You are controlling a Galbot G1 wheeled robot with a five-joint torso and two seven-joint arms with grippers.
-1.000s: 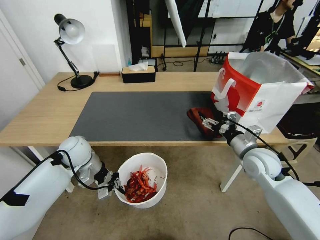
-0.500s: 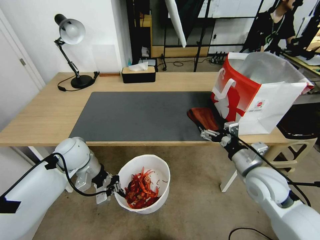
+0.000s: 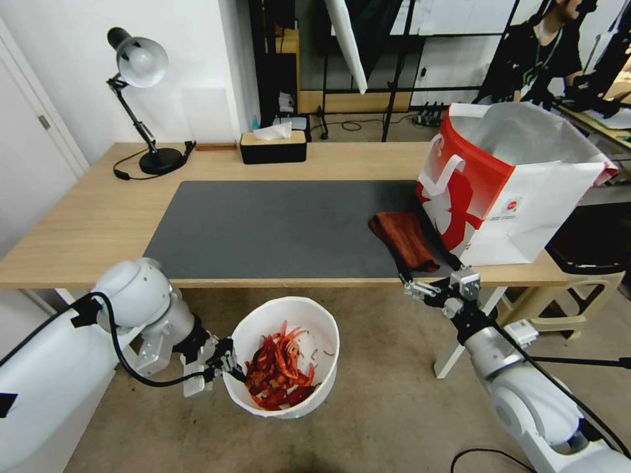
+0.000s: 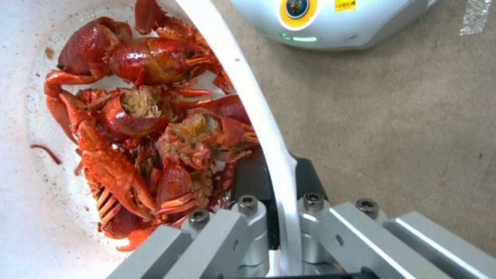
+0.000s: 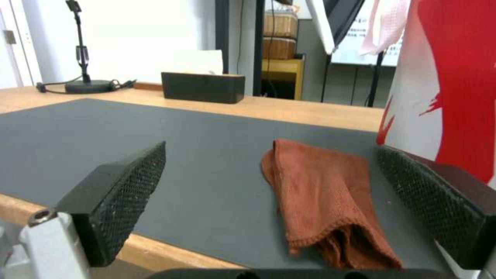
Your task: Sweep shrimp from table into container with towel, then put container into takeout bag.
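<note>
Left gripper [image 3: 227, 364] is pinched on the rim of the container [image 3: 315, 322], one finger inside the bowl and one outside, holding it in the air below the front edge of the table [image 3: 79, 223], over the bare concrete floor. Heaped in the container against the side nearest that gripper are the shrimp [image 3: 279, 378], bright red shells and claws piled together, with a few loose bits stuck to the white wall; the left wrist view shows the rim [image 4: 258, 116] running straight between the metal fingers and the shrimp [image 4: 155, 128] close up. Off to the right, the right gripper [image 3: 424, 289] hangs just off the table's front edge with its black pads spread wide and nothing between them. Past it the towel [image 3: 404, 240] lies folded on the dark mat [image 3: 276, 226], near the mat's front right corner; in the right wrist view the towel [image 5: 325, 190] sits between the two pads but beyond them, untouched. Just beside the towel, at the table's right end, the takeout bag [image 3: 519, 190] stands upright with its mouth open.
</note>
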